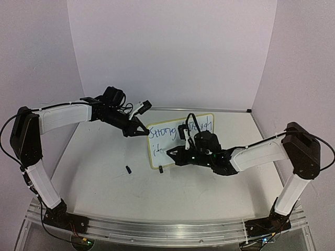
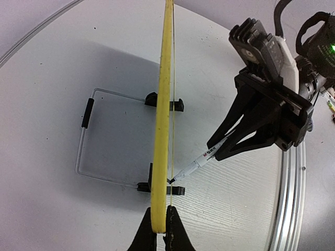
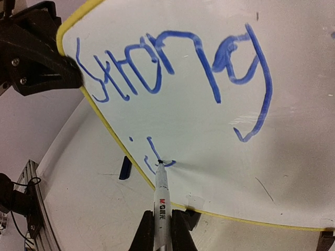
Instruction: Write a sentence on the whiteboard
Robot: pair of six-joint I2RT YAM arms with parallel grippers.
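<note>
Whiteboard (image 1: 165,140) stood upright on the surface (image 1: 94,178), mid-table. Left gripper (image 1: 141,130): jaws clamped on its yellow left edge. Right gripper (image 1: 171,152): jaws closed on marker (image 3: 161,201), tip touching the board below blue "Strong". Cap (image 1: 128,169) lay nearby.

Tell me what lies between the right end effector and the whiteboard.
A marker, gripped by the right end effector, tip on the whiteboard: right wrist view.

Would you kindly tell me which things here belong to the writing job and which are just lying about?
In use: whiteboard, marker, left end effector clamping its edge, right end effector holding the marker.
Lying about: small dark cap on the table.
</note>
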